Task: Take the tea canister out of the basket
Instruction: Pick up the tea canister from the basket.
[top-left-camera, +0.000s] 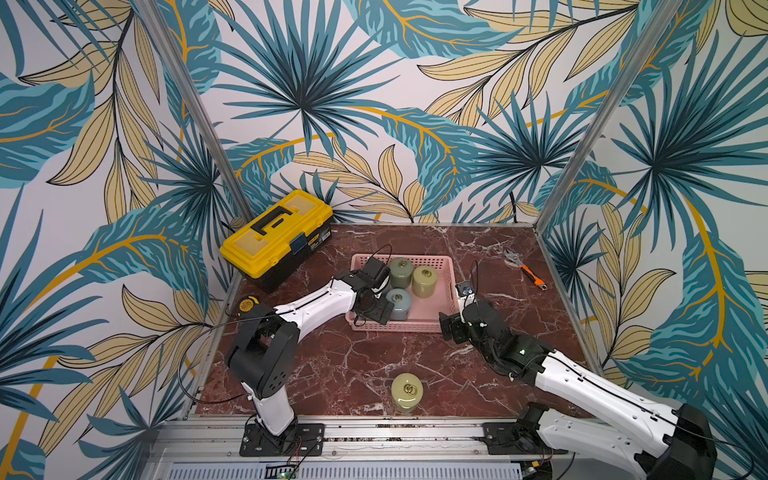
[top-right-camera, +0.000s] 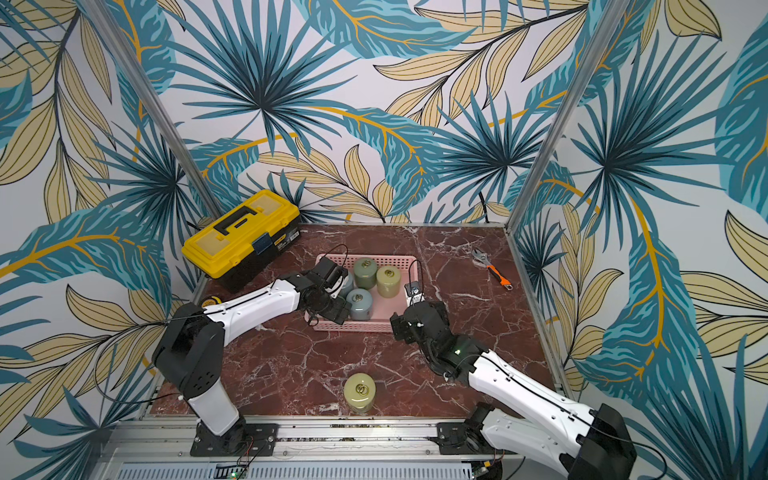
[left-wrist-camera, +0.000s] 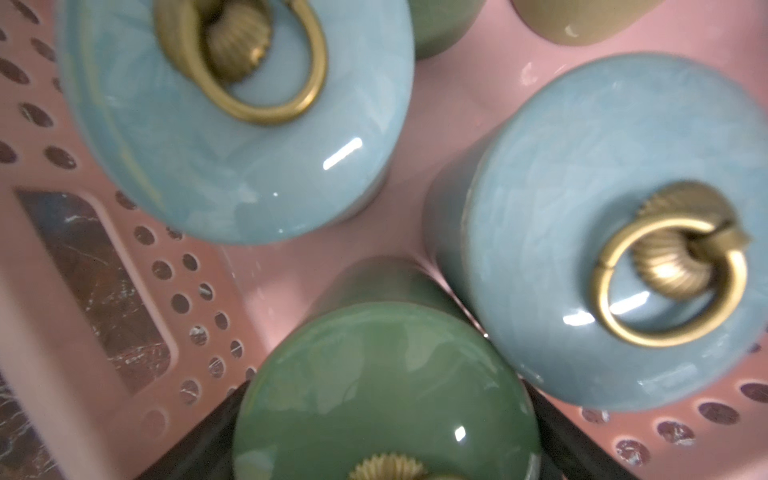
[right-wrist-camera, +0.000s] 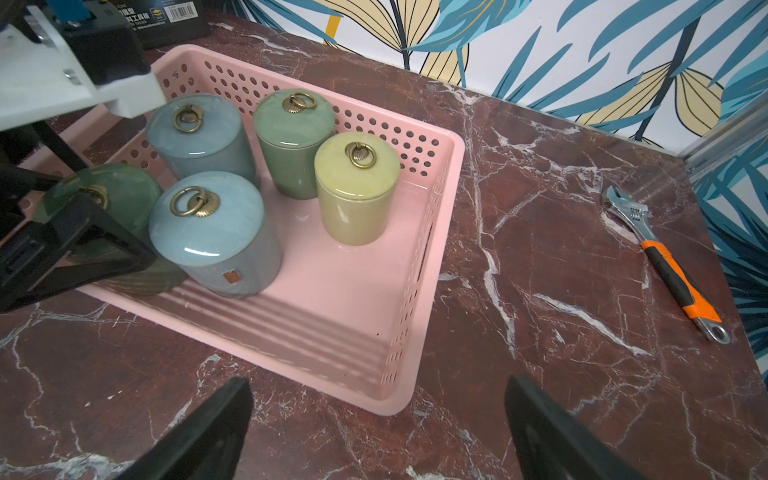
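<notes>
Our dark green glazed round tea canister (right-wrist-camera: 112, 189) stands inside the shallow pink plastic basket (right-wrist-camera: 415, 137) with holes in its walls. It is in the corner nearest the left arm. We see the basket's left wall and near wall close by it on two sides. A pale blue round canister (right-wrist-camera: 208, 232) stands just beside it on a third side. A second pale blue canister (right-wrist-camera: 199, 137) is near it, further back. A grey-green canister (right-wrist-camera: 293, 141) and a yellow-green canister (right-wrist-camera: 355, 187) stand close together by the far wall.

The left gripper (top-left-camera: 376, 297) reaches down over the dark green canister, with one black jaw on each side of its lid. The jaws sit right at the lid's edge. We cannot tell if they squeeze it or only stand beside it.

The right gripper (right-wrist-camera: 378, 386) hangs over the dark red marble table (top-left-camera: 332, 365), just outside the basket's near right corner. Its jaws are spread wide and hold nothing.

We see bare pink floor in the right half of the basket. In front of the basket the table is wide and bare, down to one more yellow-green canister (top-left-camera: 407, 392) near the front edge. A yellow and black plastic toolbox (top-left-camera: 276, 237) sits at the table's far left corner, not touching the basket. A metal wrench with an orange handle (top-left-camera: 525, 270) lies near the right edge, well apart from the basket.
</notes>
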